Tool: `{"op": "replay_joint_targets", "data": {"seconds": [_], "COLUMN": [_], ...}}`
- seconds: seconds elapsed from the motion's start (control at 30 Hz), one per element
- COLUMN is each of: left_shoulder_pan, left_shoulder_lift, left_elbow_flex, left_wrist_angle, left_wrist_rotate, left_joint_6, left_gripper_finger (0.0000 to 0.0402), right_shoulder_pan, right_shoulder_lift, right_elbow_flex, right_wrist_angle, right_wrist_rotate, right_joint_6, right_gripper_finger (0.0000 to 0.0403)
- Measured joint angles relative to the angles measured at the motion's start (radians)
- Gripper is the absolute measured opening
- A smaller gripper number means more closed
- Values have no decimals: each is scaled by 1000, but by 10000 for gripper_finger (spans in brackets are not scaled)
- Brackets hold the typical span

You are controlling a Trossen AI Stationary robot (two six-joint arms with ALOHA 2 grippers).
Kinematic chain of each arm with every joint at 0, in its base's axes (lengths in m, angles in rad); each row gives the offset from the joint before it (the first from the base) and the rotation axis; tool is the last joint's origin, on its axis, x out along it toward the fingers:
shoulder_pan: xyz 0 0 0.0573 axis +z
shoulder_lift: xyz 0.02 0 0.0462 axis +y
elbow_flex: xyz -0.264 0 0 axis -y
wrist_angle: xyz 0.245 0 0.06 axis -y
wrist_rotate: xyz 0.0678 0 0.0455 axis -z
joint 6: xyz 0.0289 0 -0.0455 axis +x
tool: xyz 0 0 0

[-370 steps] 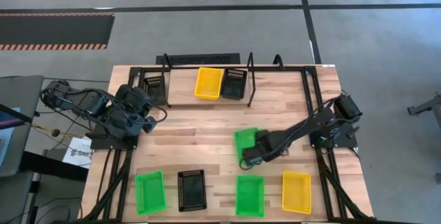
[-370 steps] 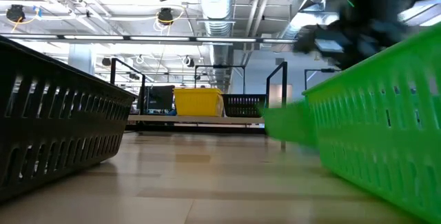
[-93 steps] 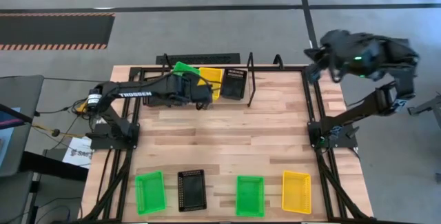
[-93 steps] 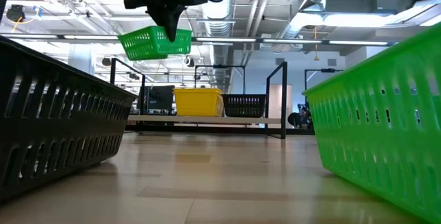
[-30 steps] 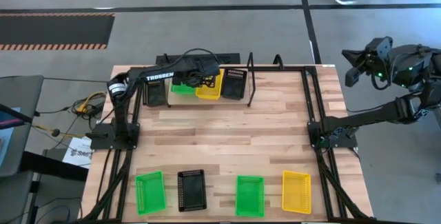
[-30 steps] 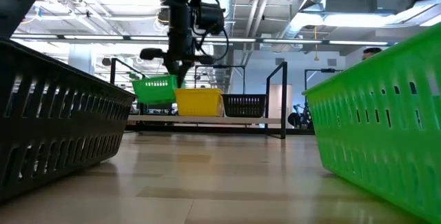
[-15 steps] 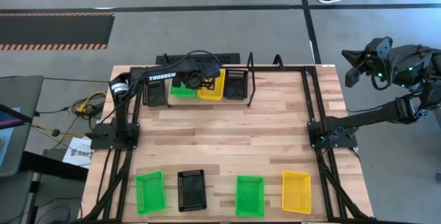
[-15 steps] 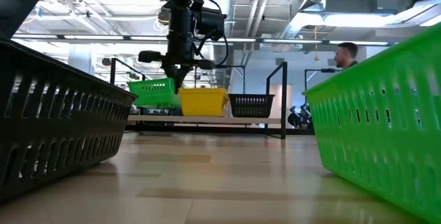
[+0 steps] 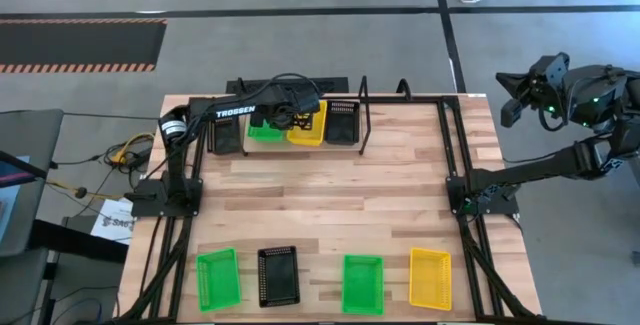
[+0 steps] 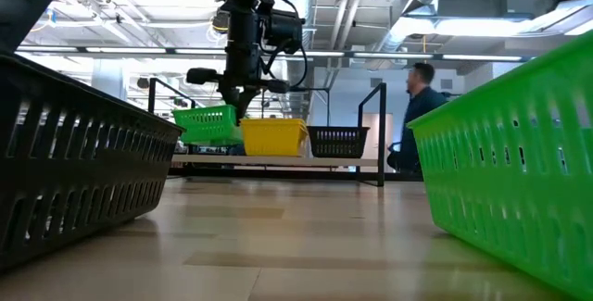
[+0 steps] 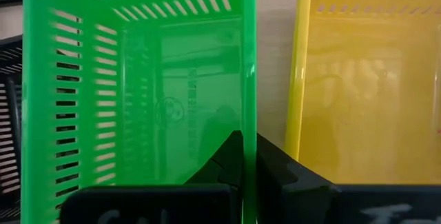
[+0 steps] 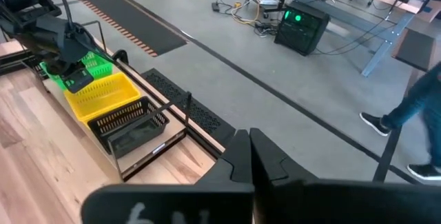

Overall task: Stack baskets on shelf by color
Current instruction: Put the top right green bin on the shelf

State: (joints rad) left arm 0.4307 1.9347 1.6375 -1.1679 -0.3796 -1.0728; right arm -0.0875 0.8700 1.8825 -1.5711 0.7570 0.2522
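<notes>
My left gripper (image 9: 283,117) reaches over the shelf (image 9: 300,147) at the table's far edge, shut on a green basket (image 9: 263,130). That basket (image 10: 208,125) hangs tilted just above the shelf board (image 10: 278,161), between a black basket (image 9: 225,135) and a yellow basket (image 9: 305,125). Another black basket (image 9: 342,122) stands on the shelf to the right of the yellow one. My right gripper (image 9: 507,108) is raised beyond the table's right edge, shut on nothing (image 12: 249,138). My left gripper (image 11: 246,141) pinches the green basket's long side wall (image 11: 249,107), the one next to the yellow basket (image 11: 351,93). One finger is inside the basket and one outside. The fingers come from above, pointing down. The basket hangs tilted; whether it touches the shelf, I cannot tell.
Along the table's near edge stand a green basket (image 9: 218,278), a black one (image 9: 278,276), another green one (image 9: 362,283) and a yellow one (image 9: 430,277). The shelf's black wire loops (image 9: 363,115) stand upright. A person (image 10: 422,116) walks past beyond the table.
My left gripper has come down a little with the green basket, setting it lower beside the yellow basket. The yellow basket has shifted slightly toward the table's right. In the last half second both have kept still. A person has walked across behind the table.
</notes>
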Motion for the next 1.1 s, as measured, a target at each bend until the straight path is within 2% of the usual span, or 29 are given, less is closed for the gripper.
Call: {"op": "replay_joint_targets", "data": {"seconds": [0.67, 1.1], "left_shoulder_pan": [0, -11], "left_shoulder_lift": [2, 64], "left_elbow_flex": [-6, -7], "left_wrist_angle": [12, 41], "left_wrist_rotate": [-21, 13], "left_joint_6": [-10, -5], "left_gripper_finger": [0, 0], "right_shoulder_pan": [0, 0], "right_shoulder_lift": [0, 0], "right_elbow_flex": [0, 0], "right_wrist_angle": [0, 0], "right_wrist_rotate": [-2, -28], "right_joint_6": [-15, -25], "right_gripper_finger": [1, 1]}}
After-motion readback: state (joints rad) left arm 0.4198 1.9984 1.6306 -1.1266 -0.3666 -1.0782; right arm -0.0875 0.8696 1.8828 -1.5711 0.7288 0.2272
